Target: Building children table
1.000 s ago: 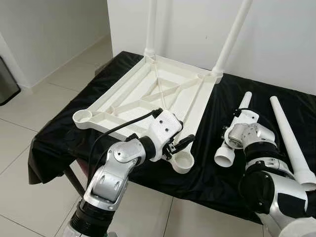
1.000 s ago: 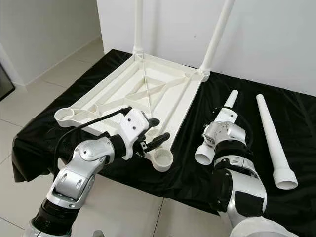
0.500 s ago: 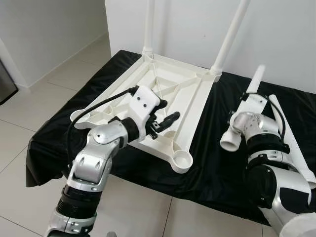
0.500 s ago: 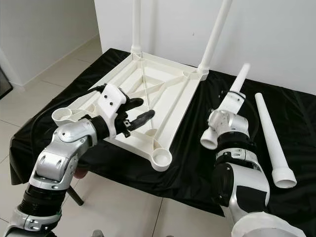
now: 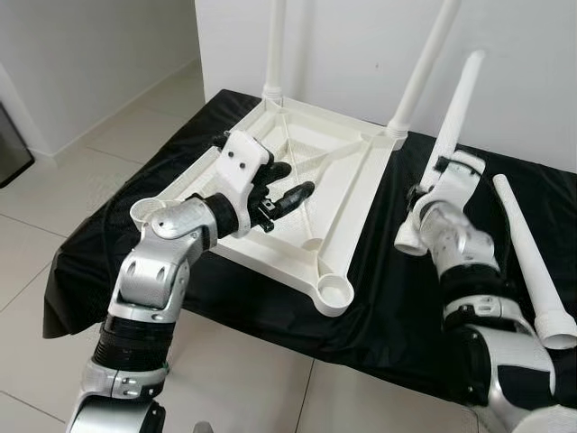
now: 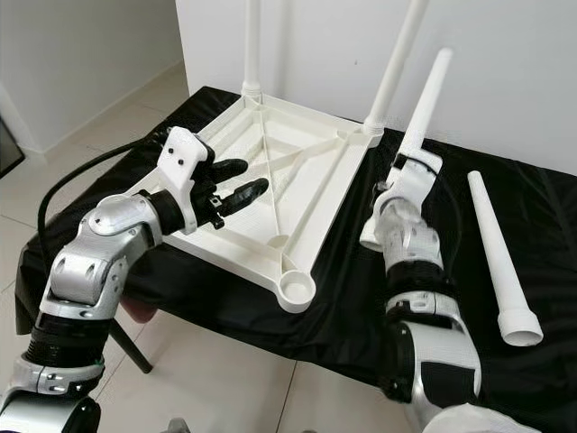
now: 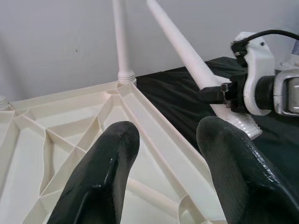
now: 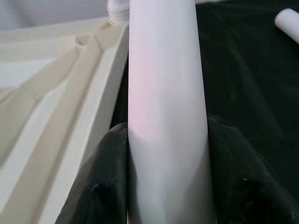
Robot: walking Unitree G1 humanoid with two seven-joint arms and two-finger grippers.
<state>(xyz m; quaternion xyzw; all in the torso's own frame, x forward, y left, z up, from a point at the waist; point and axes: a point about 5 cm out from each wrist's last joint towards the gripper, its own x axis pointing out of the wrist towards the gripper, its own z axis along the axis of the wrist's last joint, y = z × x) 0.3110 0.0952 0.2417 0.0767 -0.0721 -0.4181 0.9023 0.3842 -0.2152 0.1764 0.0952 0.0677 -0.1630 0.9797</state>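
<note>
Tabletop, ribbed cream plastic, lies inverted on black-draped surface; right tool grips smooth tapered leg; left tool hovers unclenched.

Desk, draped in black cloth, standing on tiled floor. Upturned white tabletop lying on cloth; loose white leg lying at right.

One upturned tabletop; four white legs: two fitted far, one gripped, one loose right.
</note>
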